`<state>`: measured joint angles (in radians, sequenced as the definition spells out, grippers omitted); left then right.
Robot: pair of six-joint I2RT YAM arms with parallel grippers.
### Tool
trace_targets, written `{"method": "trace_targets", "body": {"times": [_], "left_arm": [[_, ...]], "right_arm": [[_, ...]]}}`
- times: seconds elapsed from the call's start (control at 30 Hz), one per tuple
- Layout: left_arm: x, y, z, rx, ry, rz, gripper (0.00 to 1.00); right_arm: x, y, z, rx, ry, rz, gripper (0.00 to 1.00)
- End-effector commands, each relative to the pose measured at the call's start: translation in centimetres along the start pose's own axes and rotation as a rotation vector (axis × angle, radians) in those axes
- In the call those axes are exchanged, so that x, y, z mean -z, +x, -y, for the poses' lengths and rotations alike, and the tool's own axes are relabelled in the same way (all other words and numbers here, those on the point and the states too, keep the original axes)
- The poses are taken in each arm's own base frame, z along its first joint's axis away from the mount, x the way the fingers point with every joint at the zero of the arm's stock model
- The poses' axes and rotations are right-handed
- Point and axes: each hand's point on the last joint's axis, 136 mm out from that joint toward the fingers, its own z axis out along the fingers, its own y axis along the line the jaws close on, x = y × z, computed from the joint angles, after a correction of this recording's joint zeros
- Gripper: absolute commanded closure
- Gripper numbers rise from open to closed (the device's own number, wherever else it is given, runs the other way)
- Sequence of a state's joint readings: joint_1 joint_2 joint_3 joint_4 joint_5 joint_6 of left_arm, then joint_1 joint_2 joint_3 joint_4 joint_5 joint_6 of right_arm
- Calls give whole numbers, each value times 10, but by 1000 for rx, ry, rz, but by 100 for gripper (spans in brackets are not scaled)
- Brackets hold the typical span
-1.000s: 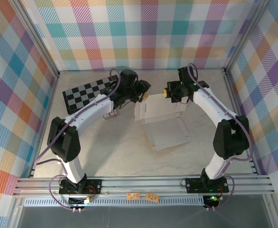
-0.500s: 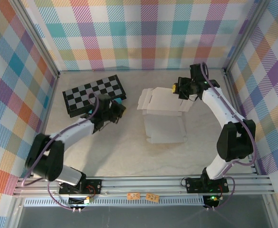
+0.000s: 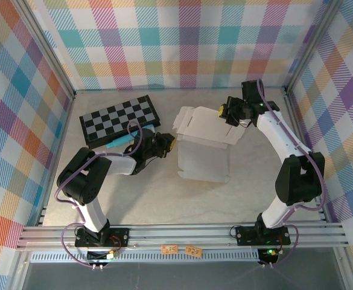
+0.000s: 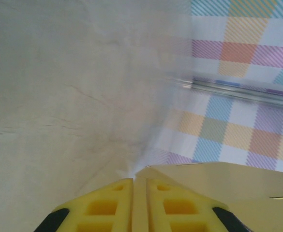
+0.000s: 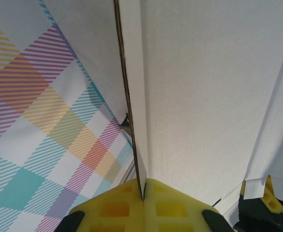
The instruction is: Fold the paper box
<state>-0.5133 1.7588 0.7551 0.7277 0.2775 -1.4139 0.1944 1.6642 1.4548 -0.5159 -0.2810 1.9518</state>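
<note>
The paper box [image 3: 203, 158] is white cardboard lying in the middle of the table, its base flat and its back panel and flaps raised. My left gripper [image 3: 169, 144] sits low at the box's left edge. In the left wrist view its fingers [image 4: 102, 208] are pressed on a thin cardboard edge, and the sheet [image 4: 228, 188] spreads off to the right. My right gripper [image 3: 225, 113] holds the raised back part at the far right. In the right wrist view the cardboard edge [image 5: 131, 96] runs straight into the shut pads [image 5: 117, 208].
A black-and-white checkered board [image 3: 119, 118] lies at the back left, with a small teal tube [image 3: 119, 142] at its near edge beside my left arm. Plaid walls [image 3: 182, 42] close in three sides. A metal rail [image 3: 176, 232] runs along the front.
My left gripper has gone from the teal tube by the checkered board over to the box's left edge. The box's base has slid a little left. The right gripper has moved a little up and to the right.
</note>
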Motion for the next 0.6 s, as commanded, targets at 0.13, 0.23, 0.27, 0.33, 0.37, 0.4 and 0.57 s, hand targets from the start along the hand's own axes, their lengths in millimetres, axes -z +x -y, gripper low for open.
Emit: {"method": "trace_targets", "body": {"times": [0.13,0.23,0.27,0.33,0.37,0.4,0.57], "left_arm": [[0,8,29,8,114,-12,83],[0,15,31,5,117,-30,83],[0,17,30,3,114,-32,83],[1,22,31,-11,114,-37,83],[1,24,31,-20,113,-39,83],[2,27,32,-33,114,-42,83],[4,38,27,-88,76,-57,79]], "right_arm": [[7,7,-11,-59,-35,-32,100],[5,5,-10,-67,-36,-32,100],[4,5,-10,-71,-37,-32,100],[3,5,-10,-75,-41,-35,100],[2,4,-10,-75,-42,-36,100],[2,5,-10,-76,-41,-38,100],[1,5,-11,-77,-41,-40,100]]}}
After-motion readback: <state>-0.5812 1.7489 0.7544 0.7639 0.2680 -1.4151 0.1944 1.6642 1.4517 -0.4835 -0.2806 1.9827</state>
